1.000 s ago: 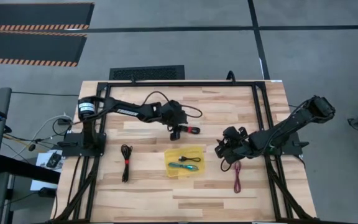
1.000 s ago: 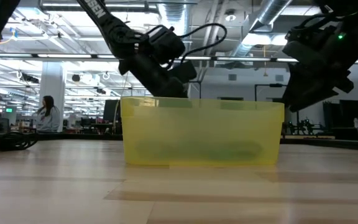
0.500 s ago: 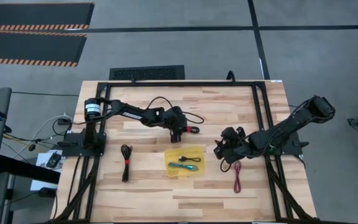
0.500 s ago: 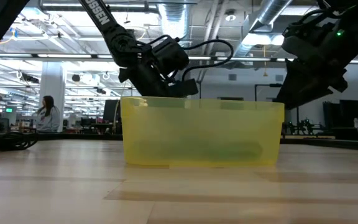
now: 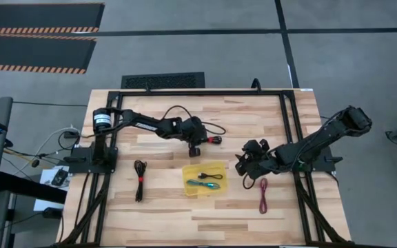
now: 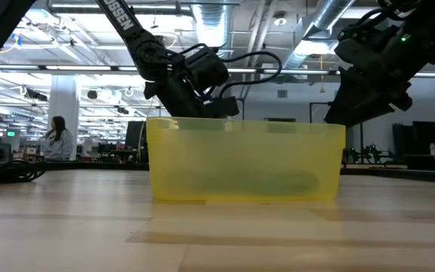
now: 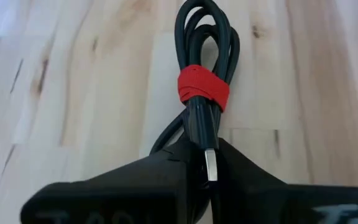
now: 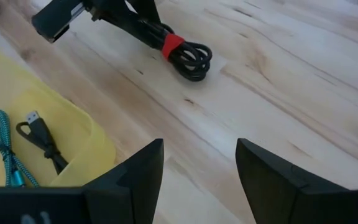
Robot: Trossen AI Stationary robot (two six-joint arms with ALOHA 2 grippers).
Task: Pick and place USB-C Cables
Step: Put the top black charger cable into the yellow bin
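Behind the yellow tray (image 5: 206, 178), toward the far side of the worktop (image 5: 253, 213), the left hand (image 5: 194, 146) is closed on a black cable with a red band (image 5: 213, 141). The left wrist view shows the grip at the plug end, so the silver connector (image 7: 211, 167) sits between the fingers while the coiled loops (image 7: 205, 37) and the red band (image 7: 202, 89) stick out ahead. The right wrist view shows those loops low against the wood, though I cannot tell whether they touch it. Held by one end like this, the bundle trails off the hand, which should let it be swung over the tray's rim and dropped in.

Two cables already lie inside the tray, a teal one (image 8: 0, 144) and a black one (image 8: 41, 140), which marks it as the collecting place and suggests the job is about half done.

Just right of the tray, the right hand (image 5: 242, 164) hovers with its fingers (image 8: 138, 171) spread wide and nothing between them. A magenta cable (image 5: 262, 195) lies on the worktop close beside it, probably its next pick.

Another black bundle with a red band (image 5: 140, 180) lies well apart on the left side of the worktop, untouched.
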